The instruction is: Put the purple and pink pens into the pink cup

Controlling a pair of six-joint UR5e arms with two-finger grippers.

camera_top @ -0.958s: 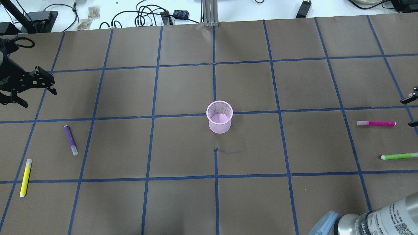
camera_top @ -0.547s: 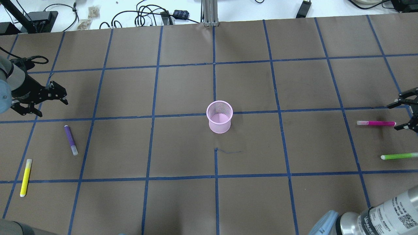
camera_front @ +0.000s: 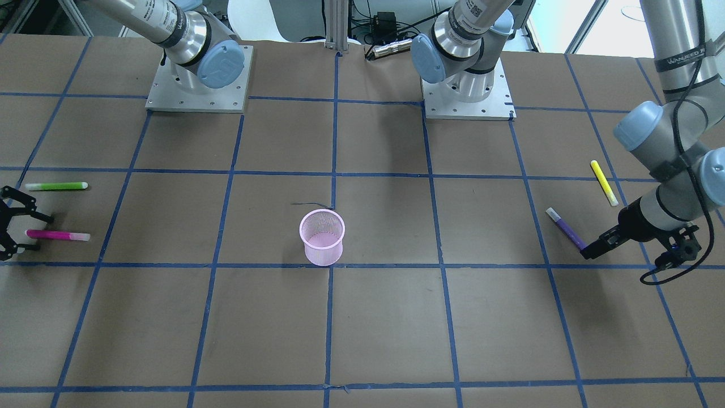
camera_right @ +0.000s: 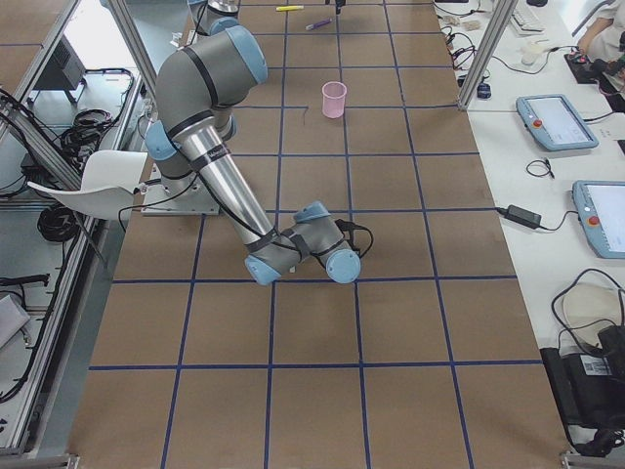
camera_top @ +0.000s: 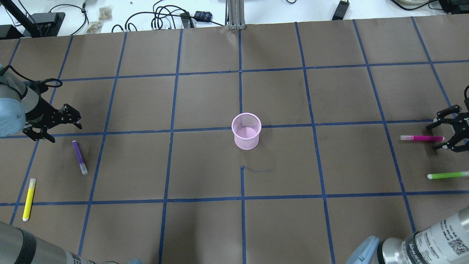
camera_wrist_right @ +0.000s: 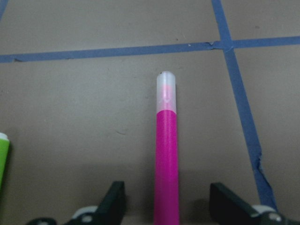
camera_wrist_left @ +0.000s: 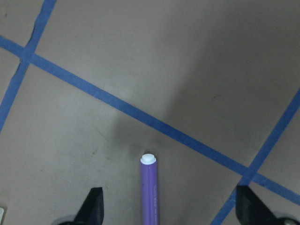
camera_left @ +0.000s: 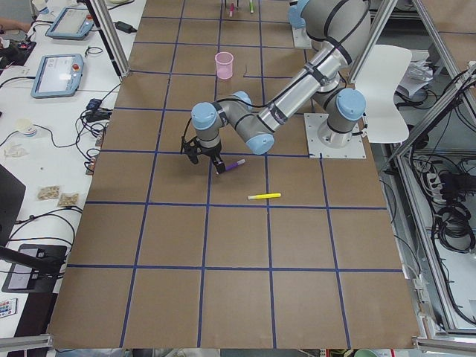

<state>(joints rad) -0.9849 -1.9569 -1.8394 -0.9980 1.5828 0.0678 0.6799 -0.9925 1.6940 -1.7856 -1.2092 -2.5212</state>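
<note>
The counter [camera_top: 205, 99] bears one pink cup [camera_top: 246, 131] and four pens, namely a purple pen [camera_top: 79, 157], pink pen [camera_top: 422, 138], yellow pen [camera_top: 29, 199] and green pen [camera_top: 447, 175], while the left end effector [camera_top: 66, 134] and right end effector [camera_top: 431, 137] both gape wide, holding nothing.

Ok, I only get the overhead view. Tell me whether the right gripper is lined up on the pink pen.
Observer: Right wrist camera: the pink pen runs straight down the middle between the open fingers of the right gripper.
Operator: Now check the left side.
Observer: Left wrist camera: the purple pen shows between the open fingers of the left gripper, off centre, nearer the finger on that view's left.
</note>
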